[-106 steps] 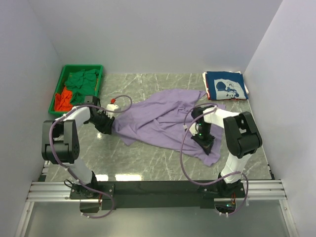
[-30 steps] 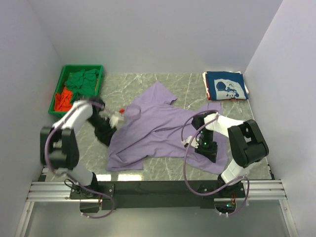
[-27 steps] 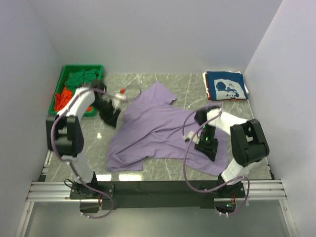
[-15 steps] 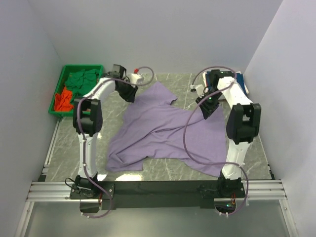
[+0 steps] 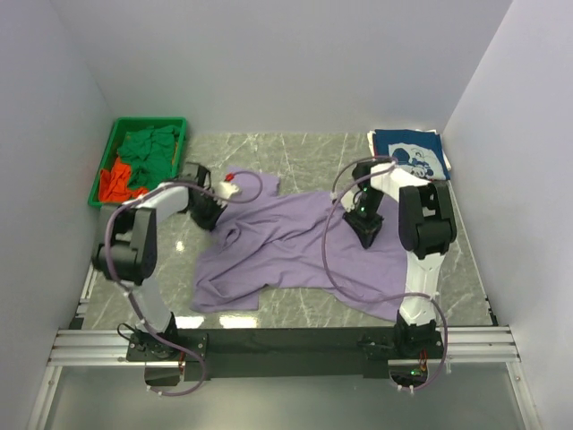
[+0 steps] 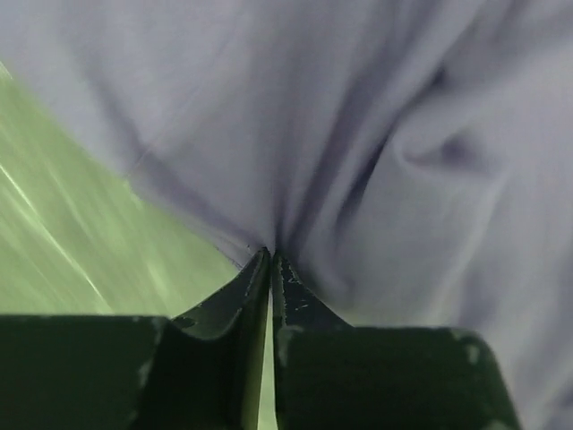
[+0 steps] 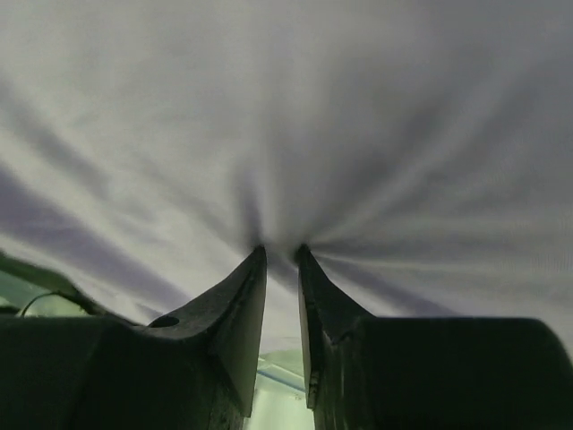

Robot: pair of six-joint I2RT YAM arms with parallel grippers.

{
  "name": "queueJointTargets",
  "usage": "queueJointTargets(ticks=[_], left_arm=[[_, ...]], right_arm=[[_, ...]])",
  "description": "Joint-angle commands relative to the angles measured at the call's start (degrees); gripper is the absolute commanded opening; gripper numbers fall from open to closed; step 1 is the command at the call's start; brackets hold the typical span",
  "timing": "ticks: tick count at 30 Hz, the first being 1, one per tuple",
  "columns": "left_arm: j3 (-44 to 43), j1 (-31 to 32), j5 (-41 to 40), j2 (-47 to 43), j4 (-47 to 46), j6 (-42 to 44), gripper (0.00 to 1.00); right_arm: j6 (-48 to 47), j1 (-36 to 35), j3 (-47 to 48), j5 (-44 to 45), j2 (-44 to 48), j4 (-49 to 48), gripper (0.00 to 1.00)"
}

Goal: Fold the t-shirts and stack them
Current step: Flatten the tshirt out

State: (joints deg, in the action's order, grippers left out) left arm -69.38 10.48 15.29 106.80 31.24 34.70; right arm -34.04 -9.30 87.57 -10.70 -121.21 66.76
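The left gripper (image 6: 270, 255) and right gripper (image 7: 279, 251), jaws narrow, each pinch the purple shirt (image 5: 295, 255) on the table (image 5: 269, 148). Both have drawn its far edge nearward, which probably begins the first fold.

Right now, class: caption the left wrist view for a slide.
Left tool pinches a gathered fold of the lavender t-shirt, marble tabletop showing alongside.

The marble table (image 5: 295, 148) bears a purple tee (image 5: 295, 242), navy tee (image 5: 407, 154) and green bin (image 5: 150, 120).
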Motion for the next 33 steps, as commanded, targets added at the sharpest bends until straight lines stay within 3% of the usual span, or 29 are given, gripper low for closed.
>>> queueJointTargets(ticks=[1,4,5,8,10,11,12,15,20,23,25,33], left_arm=[[8.8,-3.8,-3.6,-6.0,7.9,3.8,0.12],[7.1,-6.1,1.5,-9.6,12.6,4.3,0.22],[5.2,-6.5,3.3,-9.9,13.8,4.0,0.32],[-6.8,-7.0,6.9,-8.1,13.8,-0.8,0.45],[-14.2,-7.0,8.2,-4.8,11.9,-5.3,0.49],[-14.3,-7.0,8.5,-3.3,11.4,-5.3,0.51],[-19.0,-6.9,8.4,-0.1,10.4,-7.5,0.54],[-27.3,-6.9,7.4,6.5,9.8,-10.9,0.56],[-35.5,-7.0,5.5,13.9,8.1,-15.2,0.58],[-37.0,-7.0,3.6,17.1,8.0,-15.1,0.58],[-36.9,-7.0,3.2,18.3,7.6,-14.7,0.68],[-37.0,-6.8,3.1,21.2,6.2,-14.5,0.70]], right_arm=[[-2.3,-4.1,-6.7,-2.8,6.7,-0.7,0.29],[-4.5,-6.5,-9.7,-7.7,10.3,2.1,0.30],[-4.3,-6.3,-9.0,-8.8,11.1,2.9,0.31],[-3.1,-1.4,1.4,-11.9,9.9,6.4,0.43],[-1.6,3.2,18.0,-12.1,5.2,9.7,0.50],[-1.1,4.5,18.1,-12.0,3.3,10.7,0.53],[0.2,5.7,25.3,-11.4,-0.1,11.3,0.54],[1.5,8.9,33.5,-6.7,-4.8,12.2,0.60],[0.7,11.8,29.5,0.3,-5.6,8.5,0.63],[-0.3,12.8,25.5,2.9,-5.3,5.8,0.63],[-0.5,13.3,23.7,4.6,-5.4,3.8,0.64],[0.2,13.7,23.7,6.9,-9.1,-2.2,0.72]])
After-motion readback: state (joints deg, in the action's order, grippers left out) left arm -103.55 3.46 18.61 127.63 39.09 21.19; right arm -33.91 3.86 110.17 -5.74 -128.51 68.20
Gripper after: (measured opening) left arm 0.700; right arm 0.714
